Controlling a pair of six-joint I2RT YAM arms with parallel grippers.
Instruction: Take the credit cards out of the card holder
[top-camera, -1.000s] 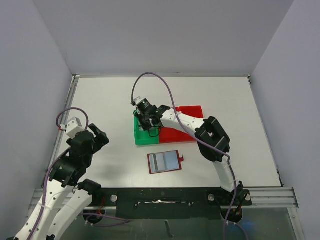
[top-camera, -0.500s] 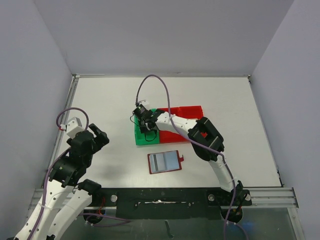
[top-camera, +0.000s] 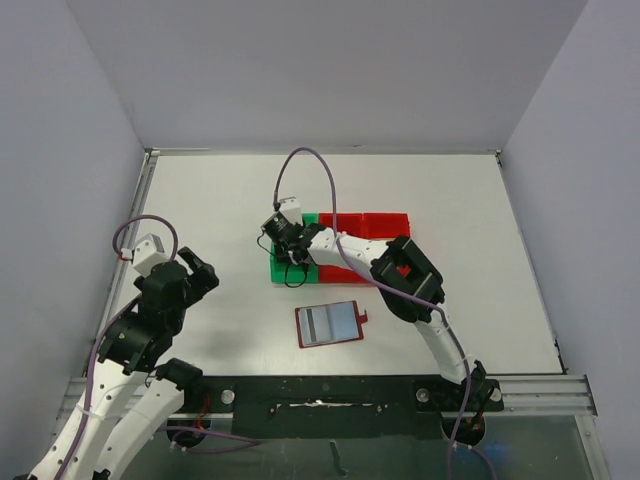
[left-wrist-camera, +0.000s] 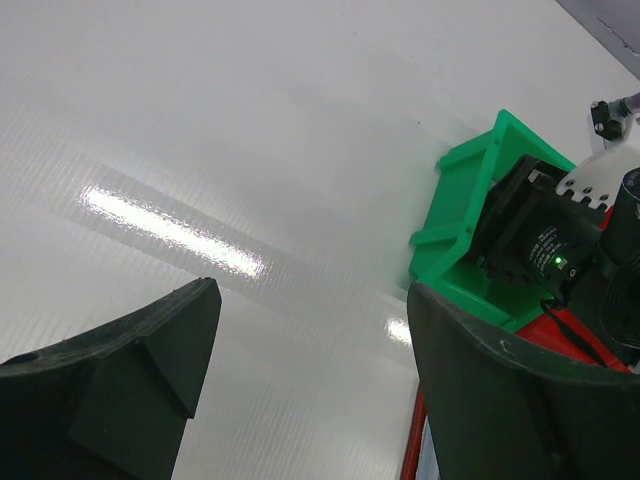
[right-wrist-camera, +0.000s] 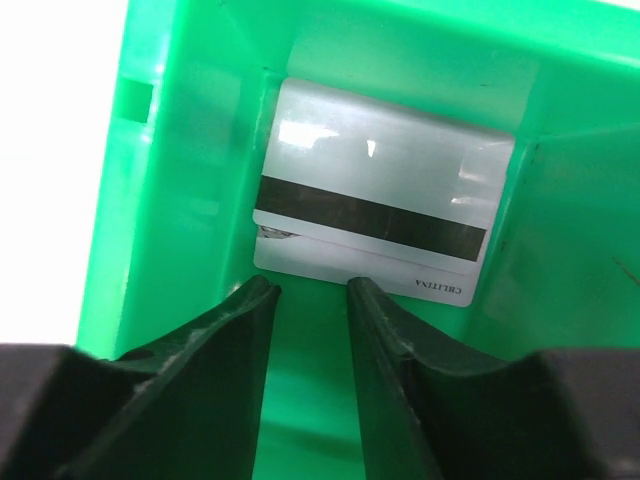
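Note:
The card holder (top-camera: 330, 323) lies open on the table in front of the bins, a grey striped card (top-camera: 318, 323) showing in its left pocket. My right gripper (top-camera: 290, 246) reaches down into the green bin (top-camera: 284, 277). In the right wrist view its jaws (right-wrist-camera: 312, 285) stand open with nothing between them. A silver-grey credit card (right-wrist-camera: 380, 190) with a black stripe lies flat on the bin floor (right-wrist-camera: 180, 150), just beyond the fingertips. My left gripper (top-camera: 196, 272) hovers open over bare table at the left (left-wrist-camera: 315, 300).
Red bins (top-camera: 378, 222) adjoin the green bin on its right. The left wrist view shows the green bin (left-wrist-camera: 470, 190) with the right wrist above it, and the holder's red edge (left-wrist-camera: 411, 452) at the bottom. Grey walls enclose the table.
My right gripper has shifted left and down into the green bin and its jaws have parted, leaving the silver card on the bin floor. The left arm has not moved.

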